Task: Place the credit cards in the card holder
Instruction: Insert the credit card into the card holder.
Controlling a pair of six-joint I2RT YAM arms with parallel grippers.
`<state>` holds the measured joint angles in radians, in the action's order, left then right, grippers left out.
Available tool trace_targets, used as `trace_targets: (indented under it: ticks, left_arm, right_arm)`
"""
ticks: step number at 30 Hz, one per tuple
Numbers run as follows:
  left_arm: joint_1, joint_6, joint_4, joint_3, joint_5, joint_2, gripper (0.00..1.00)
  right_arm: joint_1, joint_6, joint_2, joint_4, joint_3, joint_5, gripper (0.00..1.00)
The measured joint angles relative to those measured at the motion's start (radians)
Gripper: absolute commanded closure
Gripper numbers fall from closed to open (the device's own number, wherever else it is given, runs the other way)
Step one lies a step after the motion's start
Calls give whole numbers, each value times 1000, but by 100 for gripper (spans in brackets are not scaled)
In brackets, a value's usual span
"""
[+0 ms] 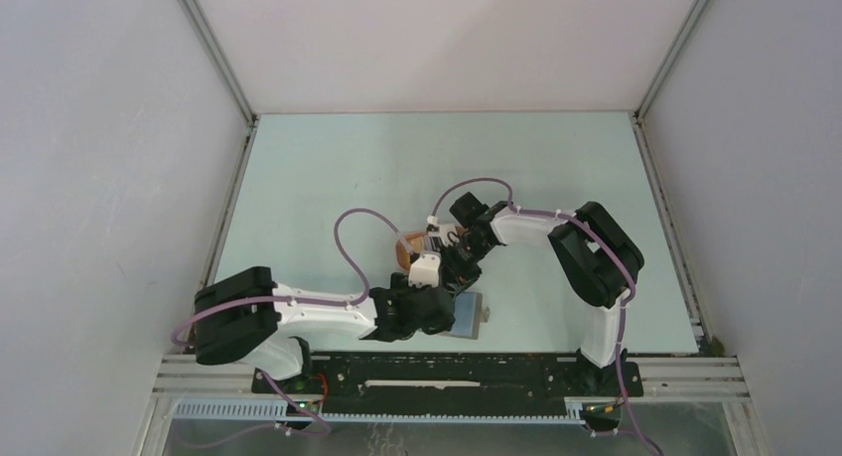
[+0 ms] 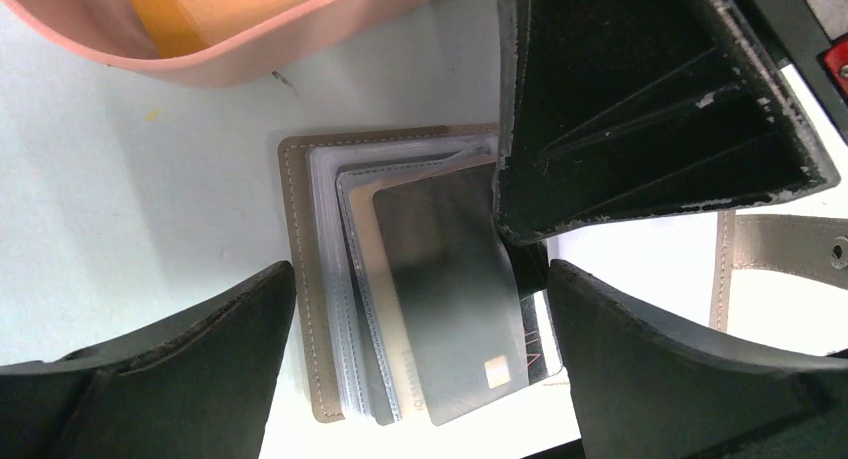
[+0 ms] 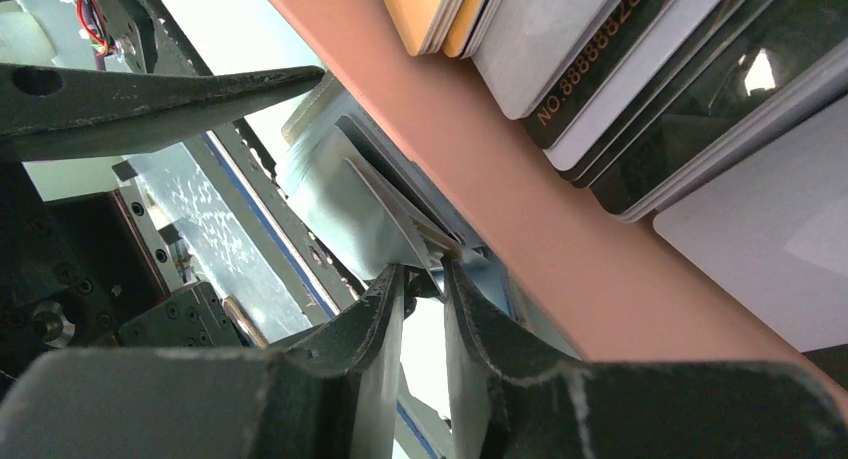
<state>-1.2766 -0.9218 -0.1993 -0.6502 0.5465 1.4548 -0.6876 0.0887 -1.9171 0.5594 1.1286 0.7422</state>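
Observation:
The card holder (image 2: pixel 300 279) lies open on the table, showing a grey-brown cover and clear sleeves. A dark grey credit card (image 2: pixel 450 279) rests on the sleeves, its chip end toward me. My left gripper (image 2: pixel 422 274) stands wide open astride holder and card, touching neither. My right gripper (image 3: pixel 428 271) reaches down to the holder's (image 3: pixel 330 189) edge, its jaws a narrow gap apart with a thin sleeve edge at the tips. Whether they pinch the edge does not show. More credit cards, orange (image 3: pixel 440 9) and dark (image 3: pixel 600 69), stand in the peach tray (image 3: pixel 560 229).
The peach oval tray (image 1: pixel 409 247) sits just behind the holder (image 1: pixel 467 315), close to both grippers. The holder's strap tab (image 2: pixel 790 249) lies to the right on the table. The metal rail of the arm bases (image 1: pixel 447 372) runs just in front of the holder.

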Motion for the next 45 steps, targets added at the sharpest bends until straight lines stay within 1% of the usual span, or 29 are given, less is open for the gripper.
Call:
trace_targets:
  ticks: [6,13,22,24,29,33,39,41,45]
  left_arm:
    - [-11,-5,-34,-28,18,26,1]
    - [-19,-6,-55,-50,29,46,0]
    - [-29,-6,-64,-57,43,49,1]
    - [-32,-6,-73,-63,47,49,4]
    - [-35,-8,-89,-66,55,50,17]
    - [-35,-13,-98,-67,60,50,18]
    - [-37,-13,-101,-68,62,50,19]
    - [-37,-13,-101,-68,63,49,21]
    - [-37,-13,-104,-67,64,40,22]
  right_arm:
    - [0,0,0,2,0,1,69]
    - [0,0,0,3,0,12,65]
    - [0,0,0,4,0,21,65]
    - [1,0,0,4,0,23,65]
    - [1,0,0,4,0,27,63]
    - [1,0,0,3,0,33,60]
    - [4,-2,0,6,5,50,51]
    - [7,-3,1,6,6,55,49]
    - [8,-10,7,8,7,55,46]
